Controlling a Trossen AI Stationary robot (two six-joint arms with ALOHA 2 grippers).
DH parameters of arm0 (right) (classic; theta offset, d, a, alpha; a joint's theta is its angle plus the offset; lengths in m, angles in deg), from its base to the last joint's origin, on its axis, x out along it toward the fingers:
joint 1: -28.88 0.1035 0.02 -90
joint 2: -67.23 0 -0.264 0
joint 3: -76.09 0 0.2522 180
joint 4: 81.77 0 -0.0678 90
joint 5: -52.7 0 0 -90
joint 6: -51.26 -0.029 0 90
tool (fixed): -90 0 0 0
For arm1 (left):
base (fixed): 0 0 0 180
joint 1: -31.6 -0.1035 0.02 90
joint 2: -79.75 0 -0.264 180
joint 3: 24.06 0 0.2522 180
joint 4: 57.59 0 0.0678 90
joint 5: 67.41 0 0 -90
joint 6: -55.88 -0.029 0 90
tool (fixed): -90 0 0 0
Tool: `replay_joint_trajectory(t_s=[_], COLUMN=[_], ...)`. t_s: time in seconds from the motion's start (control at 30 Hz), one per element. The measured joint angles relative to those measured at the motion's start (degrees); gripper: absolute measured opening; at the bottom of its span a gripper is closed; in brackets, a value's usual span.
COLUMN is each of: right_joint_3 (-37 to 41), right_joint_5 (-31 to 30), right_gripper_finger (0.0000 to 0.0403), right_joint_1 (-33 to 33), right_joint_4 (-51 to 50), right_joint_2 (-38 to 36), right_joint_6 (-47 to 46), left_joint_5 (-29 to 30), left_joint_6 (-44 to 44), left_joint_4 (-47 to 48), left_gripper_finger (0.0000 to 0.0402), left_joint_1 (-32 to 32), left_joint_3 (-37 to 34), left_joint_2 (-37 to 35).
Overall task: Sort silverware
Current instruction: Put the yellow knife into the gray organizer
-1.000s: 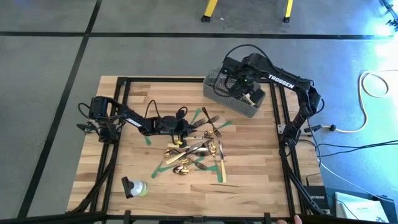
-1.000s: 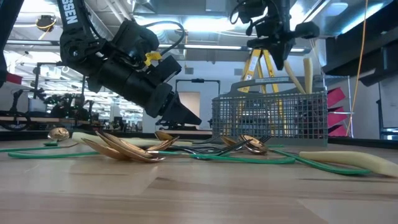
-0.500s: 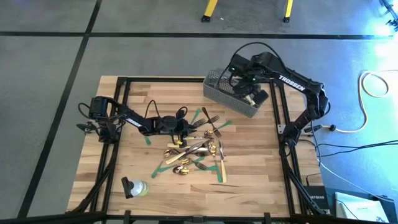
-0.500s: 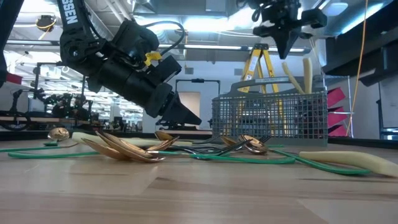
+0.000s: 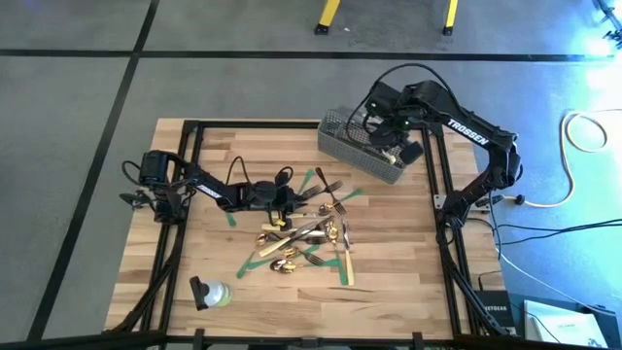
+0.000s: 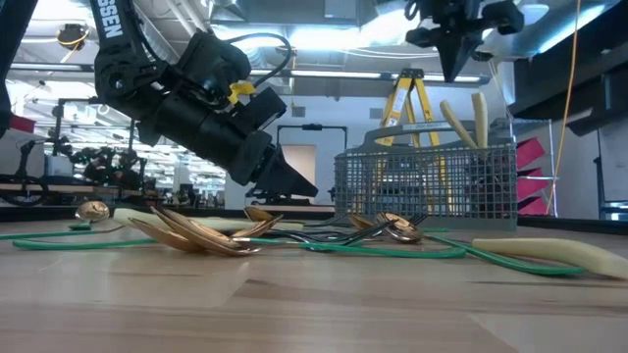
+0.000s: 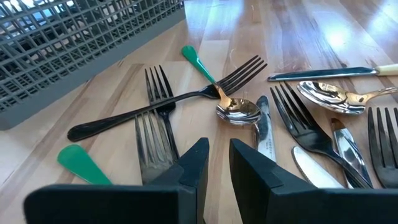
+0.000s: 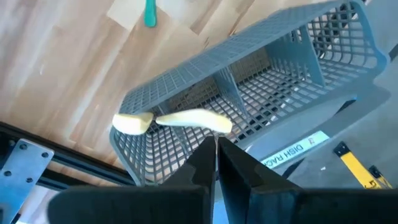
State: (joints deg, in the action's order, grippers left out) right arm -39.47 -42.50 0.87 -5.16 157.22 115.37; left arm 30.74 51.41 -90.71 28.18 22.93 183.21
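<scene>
In basket (image 8: 261, 93): two cream-handled knives (image 8: 174, 120); right end effector (image 5: 391, 146) clenched empty above; left end effector (image 7: 214, 165) apparently slightly parted, empty, low over forks (image 7: 155, 118).

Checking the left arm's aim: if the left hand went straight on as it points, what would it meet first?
Probably the dark forks crossed just ahead of the left hand; depth is unclear.

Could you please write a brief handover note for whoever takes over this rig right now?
Right gripper: shut, empty, above the grey basket.
Left gripper: low over the pile, jaws slightly apart, holding nothing, just short of a dark fork.
Done: two cream-handled knives stand in the basket's end compartment.
Left: the forks, gold spoons and remaining knives lie heaped on the table, some with green handles.
</scene>
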Motion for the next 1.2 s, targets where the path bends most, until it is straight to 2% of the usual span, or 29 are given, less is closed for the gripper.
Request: replay_joint_trajectory(t_s=[0.1,0.27,0.4,0.47,0.63,0.77,0.9,1.03,1.2], right_joint_3=[0.43,1.16,1.17,1.17,1.96,5.77,11.48,16.44,18.01], right_joint_5=[1.29,4.82,7.18,6.3,3.05,3.31,-0.17,-4.21,-2.68], right_gripper_finger=[0.0,0.0,0.0,0.0,0.0002,0.0014,0.0044,0.0095,0.0154], right_joint_1=[0.0,0.03,2.66,3.96,4.72,4.8,4.77,4.72,4.74], right_joint_4=[0.55,-0.38,-0.36,-0.37,-0.27,-0.35,-0.26,0.2,11.24], right_joint_2=[0.22,0.24,0.15,0.14,-0.11,-1.36,-2.21,-3.97,-8.44], right_joint_6=[-2.19,-12.63,-16.22,-20.8,-40.77,-44.66,-49.76,-50.65,-50.82], left_joint_5=[0.0,-0.01,0.01,0.0,-0.01,-0.01,-0.01,-0.01,-0.01], left_joint_6=[0.01,0.0,0.02,0.0,0.13,0.39,0.58,0.57,0.55], left_joint_4=[-0.01,0.01,0.03,0.01,0.01,0.03,0.03,0.05,0.09], left_gripper_finger=[0.0049,0.0049,0.0049,0.0049,0.0049,0.0049,0.0049,0.0049,0.0049], left_joint_1=[0.0,0.0,0.0,0.0,0.0,0.0,0.0,0.0,0.0], left_joint_3=[0.0,0.0,0.0,0.0,0.0,0.0,0.0,0.0,0.0], left_joint_2=[-0.02,-0.02,-0.02,0.0,-0.02,-0.02,-0.02,-0.02,0.0])
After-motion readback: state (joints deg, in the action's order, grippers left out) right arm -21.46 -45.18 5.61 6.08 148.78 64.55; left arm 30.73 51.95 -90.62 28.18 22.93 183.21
